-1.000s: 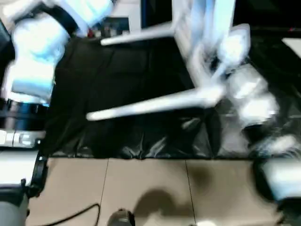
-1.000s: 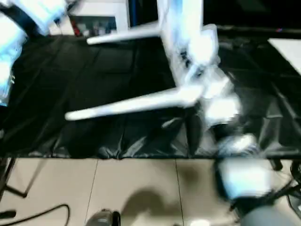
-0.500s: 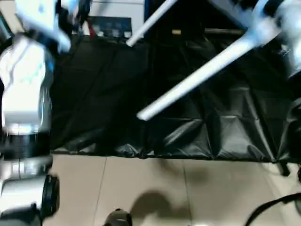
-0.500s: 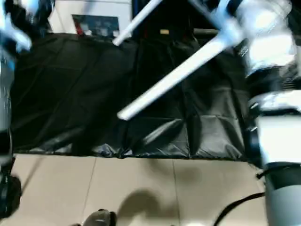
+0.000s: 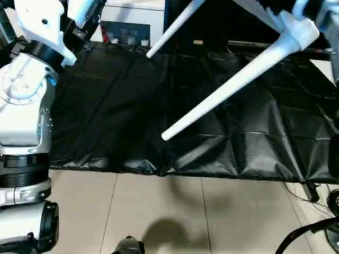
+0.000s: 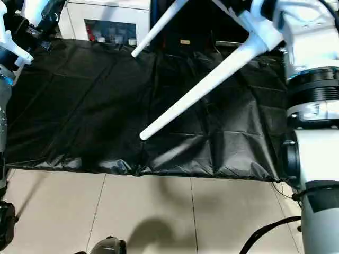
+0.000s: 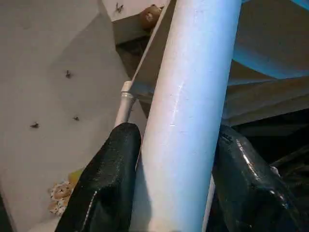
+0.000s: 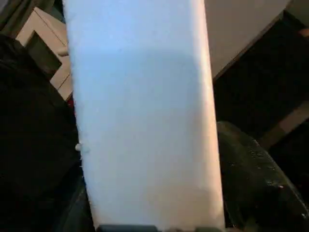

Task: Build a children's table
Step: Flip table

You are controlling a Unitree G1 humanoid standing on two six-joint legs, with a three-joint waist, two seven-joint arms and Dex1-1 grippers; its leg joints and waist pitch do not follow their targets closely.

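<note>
With two legs already seated and jutting down-left from the raised table, the job looks to be past leg fitting and into handling the assembled piece, prob. turning it upright. The near leg point(image 5: 228, 90) slants from its flared end at upper right to a free tip hanging over the black sheet point(image 5: 111, 116), not touching it. The far leg point(image 5: 172, 26) runs roughly parallel behind it, tip near the sheet's back edge. The tabletop itself is mostly out of frame at the top.

L wrist view: left gripper point(image 7: 176, 193) pinches a white tube point(image 7: 193, 111), black fingers point(image 7: 108, 183) pressed on both sides. R wrist view: right gripper point(image 8: 154, 212) holds a broad white part point(image 8: 140, 116), one finger against its side.

A white cabinet point(image 5: 132, 21) stands behind the sheet; tiled floor point(image 5: 159, 211) in front.

Next, I'd judge: rotate w/ both grips firm, keep leg tips clear of the sheet, then lower evenly.
</note>
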